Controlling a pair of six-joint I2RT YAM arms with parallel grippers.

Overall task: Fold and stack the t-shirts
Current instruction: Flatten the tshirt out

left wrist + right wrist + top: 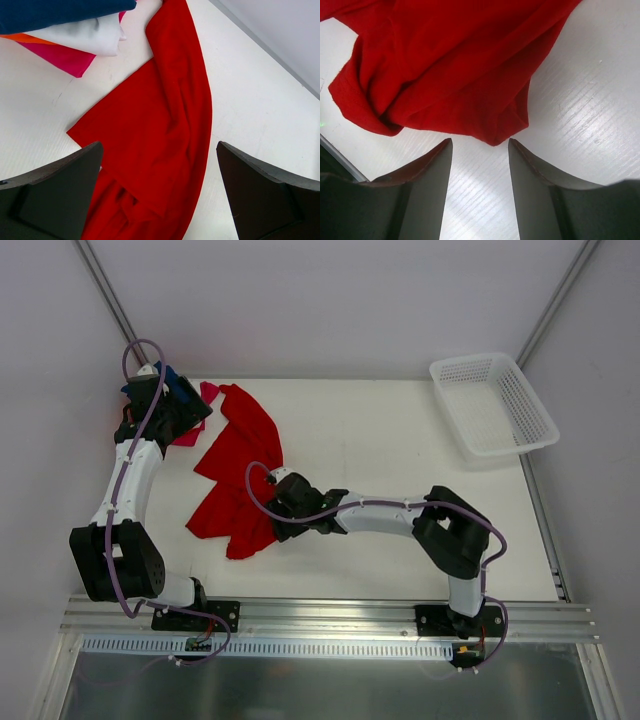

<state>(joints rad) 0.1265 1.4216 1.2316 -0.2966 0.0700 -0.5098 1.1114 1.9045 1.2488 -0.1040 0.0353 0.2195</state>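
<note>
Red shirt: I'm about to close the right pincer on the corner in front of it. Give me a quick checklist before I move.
1. Right pincer open and empty: ok.
2. Corner of the red shirt lined up with the gap between the fingers: ok, though it lies just ahead of the fingertips, not yet between them.
3. Shirt spread flat on the table: not ok, it is bunched and creased.
4. Left pincer open and holding nothing: ok.
5. Folded stack clear of the red cloth, so a pull won't drag it: cannot tell, they lie very close together.
</note>
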